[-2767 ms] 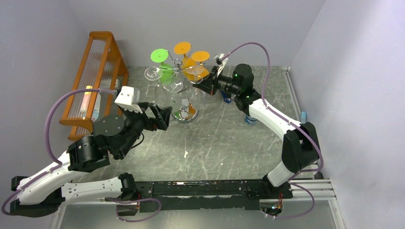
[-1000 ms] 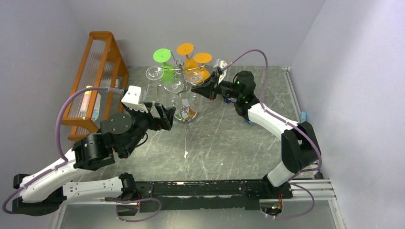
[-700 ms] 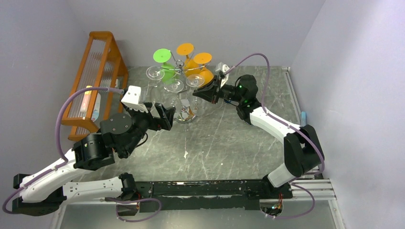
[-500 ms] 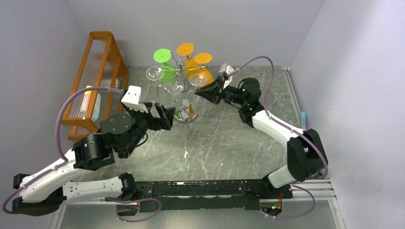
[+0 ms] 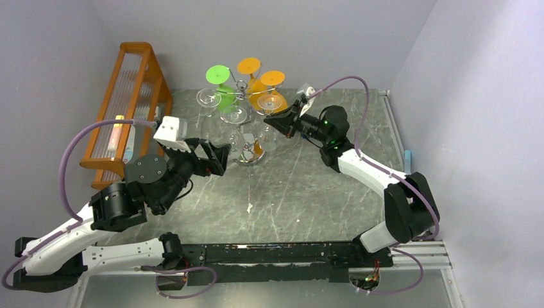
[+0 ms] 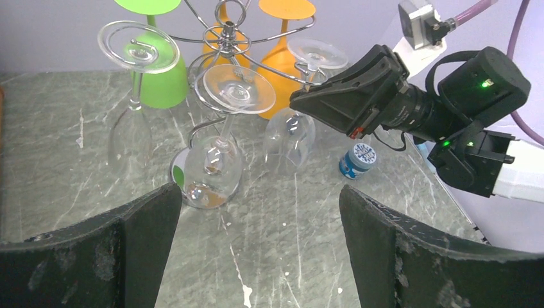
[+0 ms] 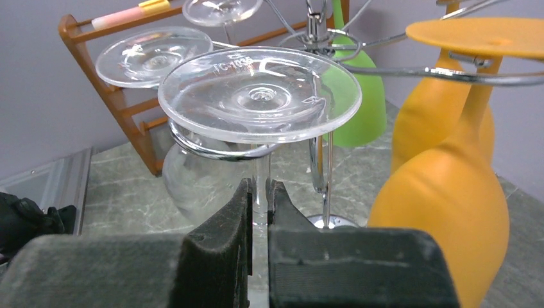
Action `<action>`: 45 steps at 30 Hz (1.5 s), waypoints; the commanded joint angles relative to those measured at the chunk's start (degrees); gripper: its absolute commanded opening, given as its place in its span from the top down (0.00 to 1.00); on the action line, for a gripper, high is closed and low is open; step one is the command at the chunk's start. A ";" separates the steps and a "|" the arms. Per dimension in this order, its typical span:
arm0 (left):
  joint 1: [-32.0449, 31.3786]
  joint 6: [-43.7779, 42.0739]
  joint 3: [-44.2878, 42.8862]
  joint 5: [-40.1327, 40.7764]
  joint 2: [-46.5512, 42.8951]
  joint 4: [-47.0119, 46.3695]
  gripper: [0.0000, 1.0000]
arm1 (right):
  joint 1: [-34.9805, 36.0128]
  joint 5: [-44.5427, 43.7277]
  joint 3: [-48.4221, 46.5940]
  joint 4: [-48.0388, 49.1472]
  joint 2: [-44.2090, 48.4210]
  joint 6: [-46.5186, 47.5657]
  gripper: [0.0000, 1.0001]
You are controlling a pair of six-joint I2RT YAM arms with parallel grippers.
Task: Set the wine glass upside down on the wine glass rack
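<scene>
The chrome wine glass rack (image 5: 238,85) stands at the back centre on its round mirrored base (image 5: 247,156). My right gripper (image 5: 283,121) is shut on the stem (image 7: 260,190) of a clear wine glass held upside down. Its round foot (image 7: 260,95) lies on top of a curled hook arm (image 7: 212,149), and its bowl (image 6: 290,133) hangs below. The same glass shows in the top view (image 5: 272,101). My left gripper (image 5: 214,158) is open and empty, low in front of the rack (image 6: 226,35).
A green glass (image 5: 218,75), two orange glasses (image 5: 249,65) and two clear glasses (image 5: 206,97) hang upside down on the rack. An orange wooden shelf (image 5: 128,96) stands at the left. A small blue-capped bottle (image 6: 357,160) sits on the table by the right arm.
My right gripper has carried the clear glass a little right, setting its foot over a hook arm. My left arm has drawn back slightly to the left.
</scene>
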State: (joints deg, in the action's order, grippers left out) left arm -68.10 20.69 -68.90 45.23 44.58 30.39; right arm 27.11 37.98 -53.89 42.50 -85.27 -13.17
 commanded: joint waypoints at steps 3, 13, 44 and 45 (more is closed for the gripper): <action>-0.20 0.33 0.37 -0.41 -0.41 2.35 0.04 | 0.03 -0.49 -1.11 0.28 -0.93 -0.81 0.94; -0.19 -1.37 -1.04 -0.03 0.02 3.10 0.03 | 0.00 -2.75 2.18 -3.78 3.24 -0.35 0.49; -0.20 -5.77 -20.86 2.89 -7.92 22.21 0.03 | -0.03 -55.36 -6.96 -79.38 50.11 -6.40 0.21; -0.20 -5.94 -21.44 2.43 -7.88 22.82 0.03 | -0.04 -56.12 -8.65 -80.34 50.88 -5.68 0.21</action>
State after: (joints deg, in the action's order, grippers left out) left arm -68.10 16.93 -87.70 49.91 36.97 48.29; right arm 27.22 -11.00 -56.86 -29.10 -38.15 -20.97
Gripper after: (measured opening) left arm 0.968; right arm 0.784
